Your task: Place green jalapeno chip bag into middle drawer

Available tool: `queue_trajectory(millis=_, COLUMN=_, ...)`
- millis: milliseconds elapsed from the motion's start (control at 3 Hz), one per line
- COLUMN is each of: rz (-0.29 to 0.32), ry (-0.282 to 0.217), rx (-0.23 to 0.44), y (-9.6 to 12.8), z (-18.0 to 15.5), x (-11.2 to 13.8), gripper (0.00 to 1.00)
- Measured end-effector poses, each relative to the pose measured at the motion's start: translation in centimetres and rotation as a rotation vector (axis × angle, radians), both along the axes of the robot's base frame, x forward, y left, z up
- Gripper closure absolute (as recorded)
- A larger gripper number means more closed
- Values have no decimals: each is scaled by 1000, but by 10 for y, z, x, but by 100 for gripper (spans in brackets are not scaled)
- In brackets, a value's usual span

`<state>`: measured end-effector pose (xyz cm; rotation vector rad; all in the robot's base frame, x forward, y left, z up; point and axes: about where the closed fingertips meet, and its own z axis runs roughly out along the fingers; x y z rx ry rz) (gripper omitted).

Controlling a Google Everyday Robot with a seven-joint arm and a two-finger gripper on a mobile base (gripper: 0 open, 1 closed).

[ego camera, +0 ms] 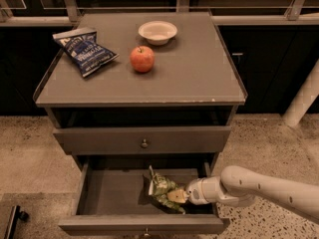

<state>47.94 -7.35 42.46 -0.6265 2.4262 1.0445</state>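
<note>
Gripping bag (160,189), jaws inside middle drawer (109,193)

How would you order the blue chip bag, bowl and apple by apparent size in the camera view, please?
1. dark blue chip bag
2. white bowl, wider
3. apple, close behind
The hand holds the green jalapeno chip bag in the middle drawer.

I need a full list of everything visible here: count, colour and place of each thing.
cabinet: one, grey, centre
dark blue chip bag: one, cabinet top, left
apple: one, red, cabinet top, middle
bowl: one, white, cabinet top, rear
upper drawer: one, grey, shut
middle drawer: one, grey, pulled open below it
green jalapeno chip bag: one, light green, inside middle drawer, right side
arm: one, white, reaching from the right
hand: one, pale, inside middle drawer, gripping the green bag
</note>
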Motion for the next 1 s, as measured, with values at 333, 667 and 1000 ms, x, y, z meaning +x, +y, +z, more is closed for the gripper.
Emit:
queue_trajectory(millis=333, rz=1, ry=1, rx=-1, y=0, z=-1, x=0, gripper=82)
queue_trajectory(millis=667, rz=1, ry=1, rx=-1, y=0, z=-1, x=0, gripper=59)
queue_trajectory(millis=1000, rz=1, ry=1, rx=-1, y=0, z=-1, x=0, gripper=36)
